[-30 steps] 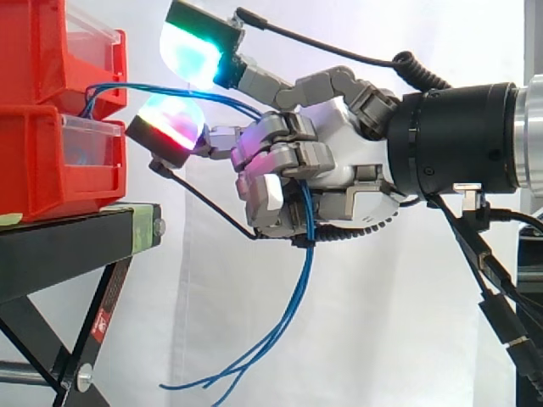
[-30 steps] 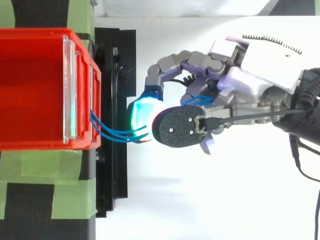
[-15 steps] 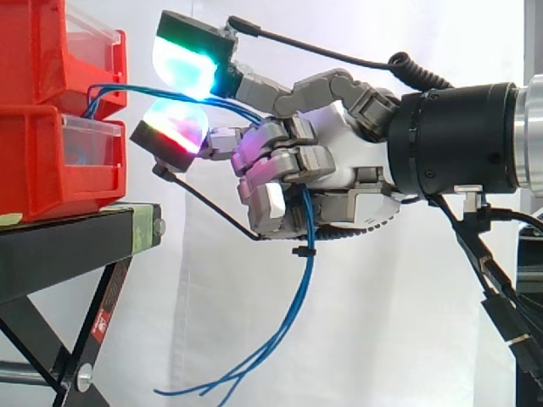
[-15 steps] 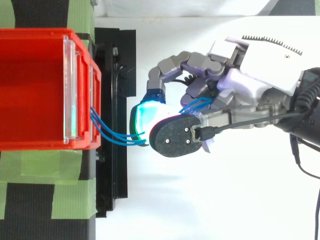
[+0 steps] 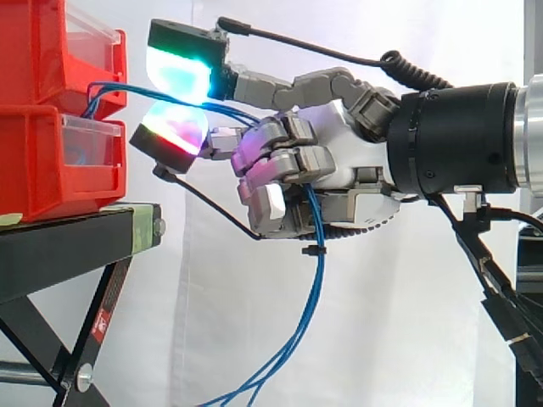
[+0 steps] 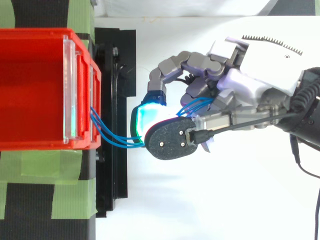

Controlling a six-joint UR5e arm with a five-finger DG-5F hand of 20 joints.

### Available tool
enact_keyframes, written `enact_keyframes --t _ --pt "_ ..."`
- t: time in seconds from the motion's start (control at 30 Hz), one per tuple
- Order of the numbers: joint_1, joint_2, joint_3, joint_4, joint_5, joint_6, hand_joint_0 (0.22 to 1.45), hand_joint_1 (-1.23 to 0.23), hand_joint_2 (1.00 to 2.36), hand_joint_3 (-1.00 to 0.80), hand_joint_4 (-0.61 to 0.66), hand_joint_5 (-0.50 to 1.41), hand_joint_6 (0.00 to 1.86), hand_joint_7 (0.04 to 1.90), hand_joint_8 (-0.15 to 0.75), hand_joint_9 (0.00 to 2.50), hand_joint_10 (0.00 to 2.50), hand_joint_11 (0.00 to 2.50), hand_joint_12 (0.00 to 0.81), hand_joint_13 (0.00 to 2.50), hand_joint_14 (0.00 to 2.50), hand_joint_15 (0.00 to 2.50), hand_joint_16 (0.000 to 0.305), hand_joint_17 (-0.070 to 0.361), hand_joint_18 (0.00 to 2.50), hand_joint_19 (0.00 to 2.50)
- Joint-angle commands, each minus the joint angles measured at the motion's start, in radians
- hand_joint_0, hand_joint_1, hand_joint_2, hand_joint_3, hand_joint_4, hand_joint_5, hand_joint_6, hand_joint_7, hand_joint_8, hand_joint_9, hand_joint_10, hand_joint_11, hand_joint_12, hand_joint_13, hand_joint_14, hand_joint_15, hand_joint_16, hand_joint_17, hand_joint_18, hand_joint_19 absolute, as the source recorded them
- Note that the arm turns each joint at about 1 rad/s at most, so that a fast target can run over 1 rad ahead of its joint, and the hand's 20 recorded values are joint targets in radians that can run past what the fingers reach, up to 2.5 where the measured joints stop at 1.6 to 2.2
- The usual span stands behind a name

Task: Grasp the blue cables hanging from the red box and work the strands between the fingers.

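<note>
Thin blue cables (image 5: pixel 316 288) run out of the gap between the two stacked red boxes (image 5: pixel 51 161), arc rightward between two glowing fingertips (image 5: pixel 174 127), pass through the curled fingers and hang down to the bottom of the side view. In the top view the blue cables (image 6: pixel 112 136) leave the red box (image 6: pixel 35 85) front and disappear under a fingertip. The hand (image 5: pixel 339 170) comes in from the right, level with the boxes, its fingers curled round the strands. A small black cable tie (image 5: pixel 313 250) sits on the strands just below the hand (image 6: pixel 240 75).
The red boxes rest on a black stand (image 5: pixel 76 246) with green tape (image 6: pixel 70 190) on its top. A white curtain hangs behind. The arm's black wrist (image 5: pixel 458 140) takes up the right side.
The upper extended fingertip has shifted a little left toward the boxes. The cable tie has slipped down from the fingers, and the hanging strands have dropped lower.
</note>
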Motion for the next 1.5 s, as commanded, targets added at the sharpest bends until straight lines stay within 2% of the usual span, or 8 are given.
enact_keyframes --t 0.0,0.47,0.8,0.97,1.03,1.1,1.17,1.47 --pt "-0.001 0.0 0.0 0.001 0.0 -0.001 0.88 -0.65 1.02 -0.18 0.17 -0.06 1.18 0.97 0.499 1.88 2.5 2.5 0.704 2.08 2.5 1.74 0.286 0.215 2.5 0.73" --pt "0.001 0.0 0.0 0.001 0.0 -0.002 0.96 -0.62 1.01 0.08 0.13 0.19 0.66 1.15 0.499 1.88 2.5 2.5 0.704 2.08 2.5 1.74 0.286 0.215 2.5 0.73" --pt "0.001 0.0 0.0 0.001 0.0 -0.004 0.93 -0.73 1.02 -0.17 0.14 -0.05 1.19 1.02 0.499 1.88 2.5 2.5 0.704 2.08 2.5 1.74 0.286 0.215 2.5 0.73" --pt "0.001 0.0 0.0 0.001 0.0 -0.015 0.99 -0.69 1.01 0.1 0.13 -0.07 1.36 0.93 0.499 1.88 2.5 2.5 0.704 2.08 2.5 1.74 0.286 0.215 2.5 0.73" --pt "0.001 0.0 0.0 0.003 0.0 -0.016 0.93 -0.61 1.26 0.07 0.15 0.05 1.23 0.99 0.499 1.88 2.5 2.5 0.704 2.08 2.5 1.74 0.286 0.215 2.5 0.73" --pt "0.001 0.0 0.0 0.003 0.0 -0.018 0.91 -0.56 1.33 0.03 0.19 0.41 0.36 1.37 0.499 1.88 2.5 2.5 0.704 2.08 2.5 1.74 0.286 0.215 2.5 0.73" --pt "-0.001 0.0 0.0 0.003 0.0 -0.018 0.92 -0.54 1.31 0.0 0.29 0.57 0.01 1.42 0.499 1.88 2.5 2.5 0.704 2.08 2.5 1.74 0.286 0.215 2.5 0.73" --pt "-0.001 0.0 0.0 0.003 0.0 -0.018 1.13 -0.63 1.0 0.26 0.18 0.62 0.08 1.56 0.499 1.88 2.5 2.5 0.704 2.08 2.5 1.74 0.286 0.215 2.5 0.73"
